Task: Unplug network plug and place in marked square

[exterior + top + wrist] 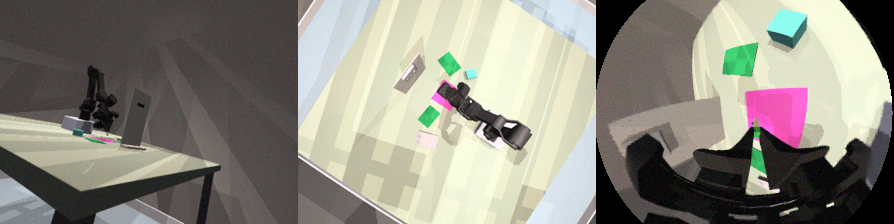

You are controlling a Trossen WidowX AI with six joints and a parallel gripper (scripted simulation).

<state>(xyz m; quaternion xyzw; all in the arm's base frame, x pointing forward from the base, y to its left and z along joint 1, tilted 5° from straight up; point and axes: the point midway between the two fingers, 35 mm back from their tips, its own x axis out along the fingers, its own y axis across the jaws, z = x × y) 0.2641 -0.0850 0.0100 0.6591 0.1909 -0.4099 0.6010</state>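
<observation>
The upright grey panel (401,85) (133,125) (698,112) stands on the table, and its socket (411,73) holds no plug. My gripper (107,130) (756,128) points down, away from the panel, and is shut on the plug. Only a small tan end of the plug (107,134) (756,121) shows beyond the fingertips. The plug is a little above the table, over or close to the magenta square (438,100) (103,139) (781,110); the exact gap is hard to tell. In the top view the gripper's body hides the plug and part of the square.
Green patches (449,64) (428,116) (741,60) lie on either side of the magenta square. A cyan block (471,73) (78,132) (787,26) sits beyond one of them. A pale pink flat piece (427,140) lies near the other. The arm stands at a white block (76,124).
</observation>
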